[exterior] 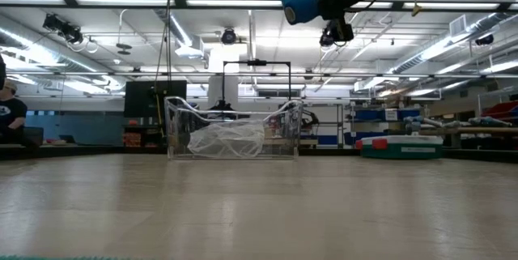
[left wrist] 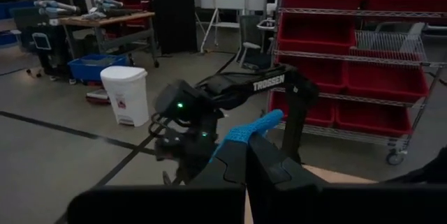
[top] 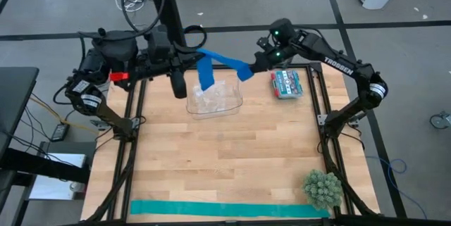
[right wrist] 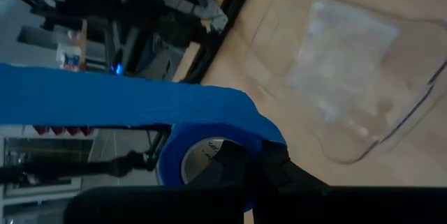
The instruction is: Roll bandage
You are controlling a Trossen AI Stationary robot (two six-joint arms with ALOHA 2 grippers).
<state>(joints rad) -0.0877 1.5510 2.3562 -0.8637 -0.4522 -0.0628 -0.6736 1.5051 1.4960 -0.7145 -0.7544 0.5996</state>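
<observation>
Wooden tabletop (top: 225, 162) in a workshop with a grey floor; red shelving and a white bin show beyond it in the left wrist view.

Both arms are raised above the far edge of the table. The bandage (top: 220, 63), royal blue, is held in the air between them, above the clear plastic container (top: 215, 99), which sits on the table with crumpled clear film inside.

Right gripper (top: 248, 70): jaws pinched on the rolled end of the bandage. Right wrist view shows the blue roll (right wrist: 202, 155) wound into a ring with a pale core, clamped between the dark fingers (right wrist: 279, 172), with a flat band of fabric running off from it. In the low view the roll hangs high over the container, well clear of the table.

Left gripper (top: 194, 51): appears to be closed on the other stretch of the strip; the left wrist view shows blue fabric (left wrist: 244, 137) emerging between its fingers, but the contact itself is partly hidden. A loose tail hangs down from there toward the container.

Elsewhere: a teal-green strip (top: 225, 209) lies flat along the near edge. A spiky green ball (top: 323, 188) rests at the near right corner. A teal and red box (top: 286, 84) sits far right.
</observation>
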